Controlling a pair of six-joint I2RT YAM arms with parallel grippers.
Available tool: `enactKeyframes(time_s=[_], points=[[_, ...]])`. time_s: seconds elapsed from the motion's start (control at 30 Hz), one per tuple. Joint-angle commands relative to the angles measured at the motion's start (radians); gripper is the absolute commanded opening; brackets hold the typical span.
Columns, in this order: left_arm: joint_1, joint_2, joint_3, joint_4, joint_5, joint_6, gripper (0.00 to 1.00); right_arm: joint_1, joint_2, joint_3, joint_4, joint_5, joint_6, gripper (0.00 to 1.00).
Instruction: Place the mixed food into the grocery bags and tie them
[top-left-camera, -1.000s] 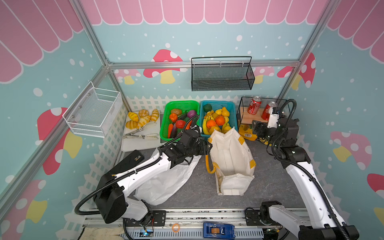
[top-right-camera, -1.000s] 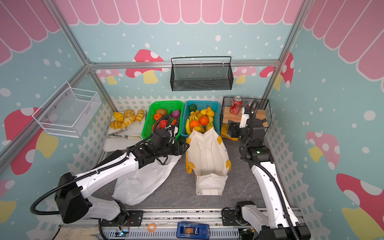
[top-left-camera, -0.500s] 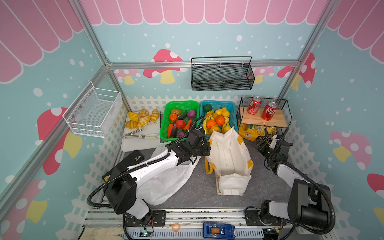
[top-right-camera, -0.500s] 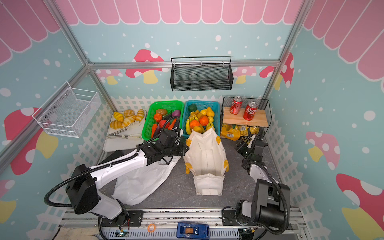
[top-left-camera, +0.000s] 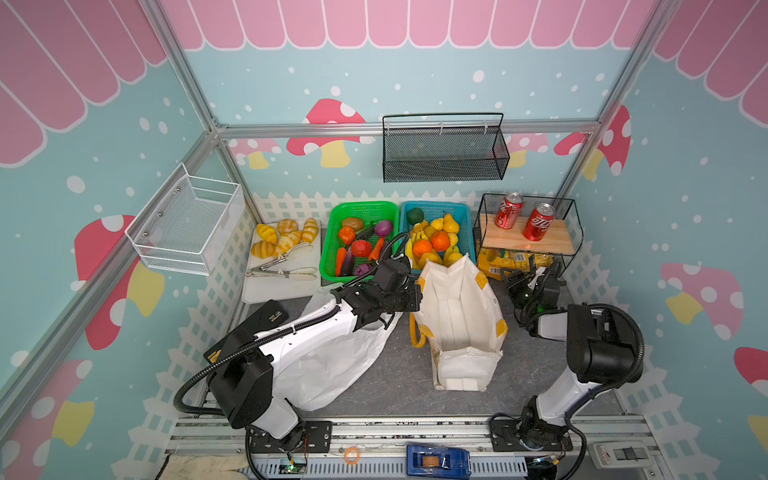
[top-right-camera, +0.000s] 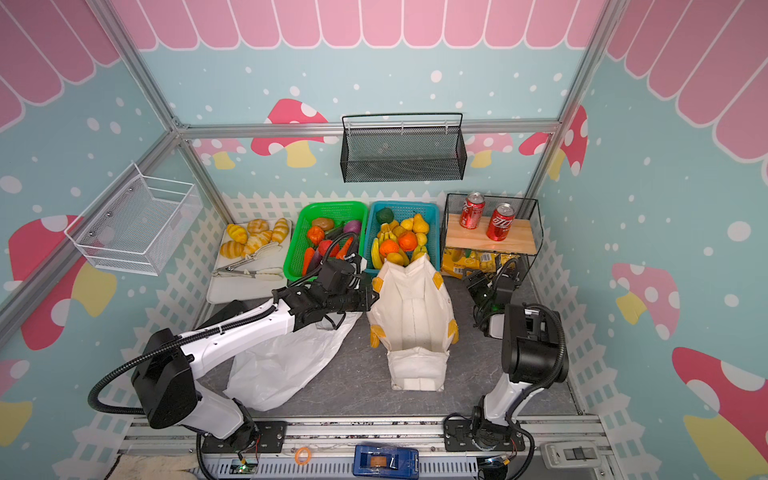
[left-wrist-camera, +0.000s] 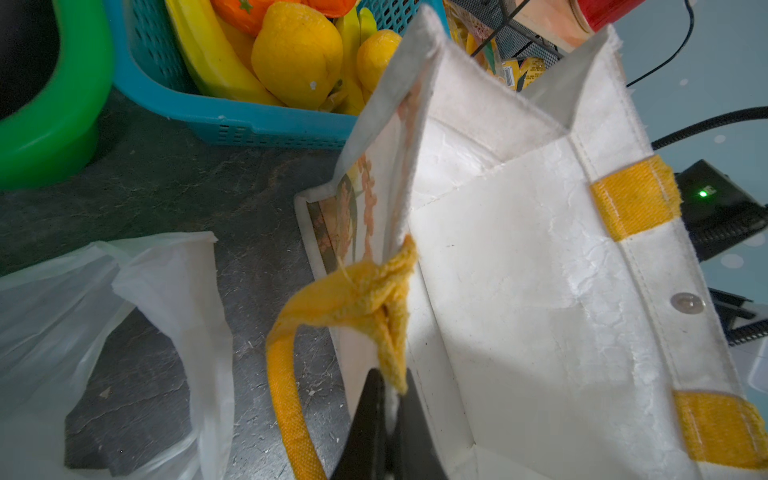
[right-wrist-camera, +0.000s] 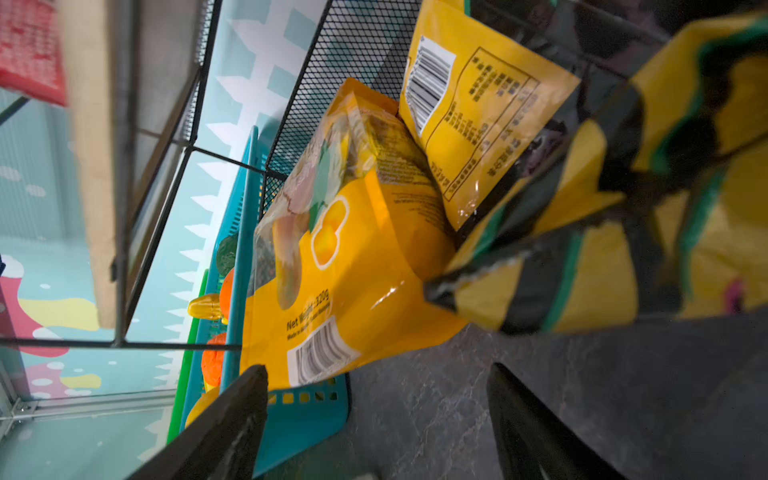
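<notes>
The cream cloth tote (top-left-camera: 457, 324) stands open mid-table, and the crinkly white plastic bag (top-left-camera: 332, 365) lies flat to its left. My left gripper (left-wrist-camera: 390, 386) is shut on the tote's rim, at the frayed yellow handle end (left-wrist-camera: 374, 299). In a top view it sits at the tote's left edge (top-right-camera: 372, 297). My right gripper (right-wrist-camera: 376, 368) is open and empty, low beside the yellow snack packets (right-wrist-camera: 353, 270) under the wire shelf (top-left-camera: 525, 276). Oranges (top-left-camera: 439, 240) and yellow pears (top-left-camera: 451, 224) lie in the teal basket (top-left-camera: 434, 204).
A green basket (top-left-camera: 361, 204) holds toy vegetables. Bread rolls and tongs lie on a white board (top-left-camera: 282, 291). Two red cans (top-left-camera: 509, 210) stand on the wooden shelf above the packets. A black wire basket (top-left-camera: 444, 149) and a white one (top-left-camera: 187, 220) hang on the walls.
My left gripper has shut on the tote's rim. The right arm has dropped from in front of the can shelf down to the snack packets, jaws still open.
</notes>
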Motion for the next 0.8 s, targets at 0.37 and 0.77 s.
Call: enactKeyframes(time_s=[0.37,0.77], points=[[0.001,0.006,-0.009,0.035,0.015,0.017,0.0,0.014,0.163,0.059,0.269,-0.045,0.155,0.29],[0.009,-0.005,-0.018,0.037,0.01,0.022,0.0,0.01,0.074,-0.028,0.387,-0.088,0.234,0.07]])
